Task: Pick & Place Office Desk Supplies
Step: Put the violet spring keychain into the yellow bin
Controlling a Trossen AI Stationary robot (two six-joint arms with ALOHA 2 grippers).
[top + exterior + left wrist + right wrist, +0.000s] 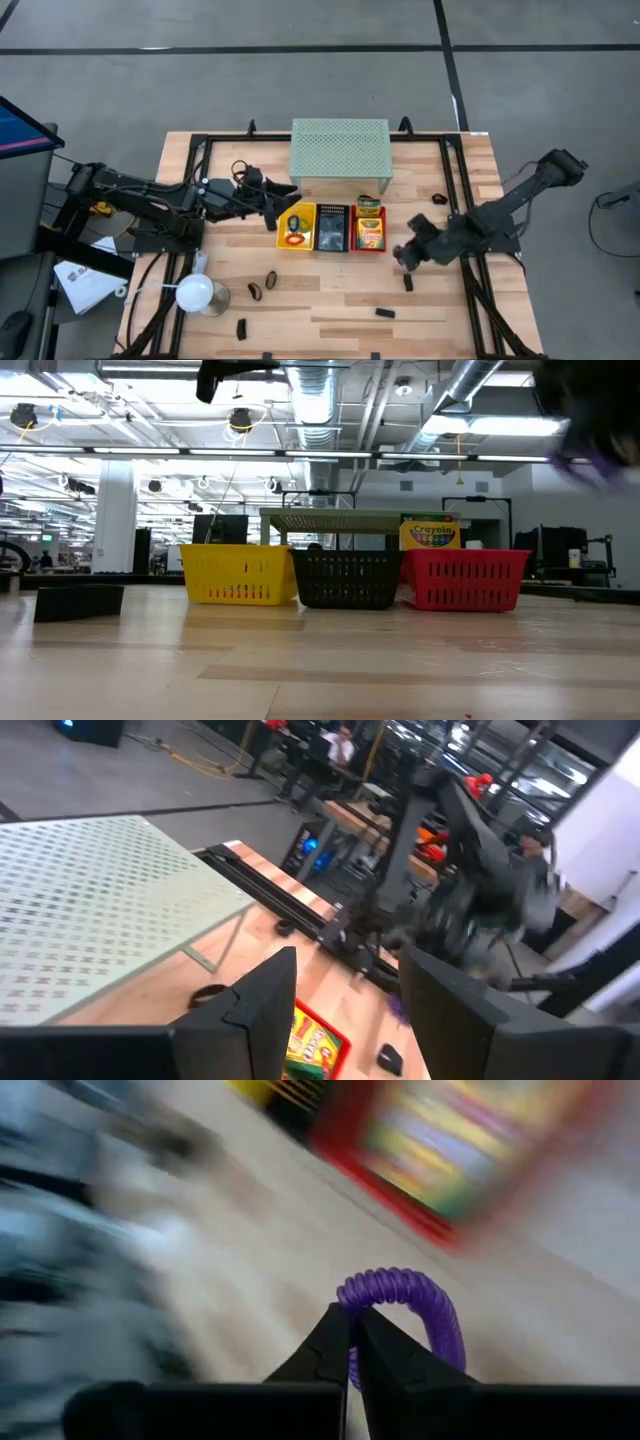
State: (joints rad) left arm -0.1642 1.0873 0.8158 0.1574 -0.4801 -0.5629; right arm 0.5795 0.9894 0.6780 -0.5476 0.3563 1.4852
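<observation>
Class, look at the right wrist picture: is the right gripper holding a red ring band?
No. The right gripper is shut on a purple ring band, whose coil arches above the closed fingertips.

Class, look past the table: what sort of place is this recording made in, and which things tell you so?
Probably a large open robotics lab or workshop. Exposed ceiling ducts and strip lights run overhead, other workbenches with gear stand beyond, and the wooden table sits on a bare grey floor marked with dark lines.
</observation>
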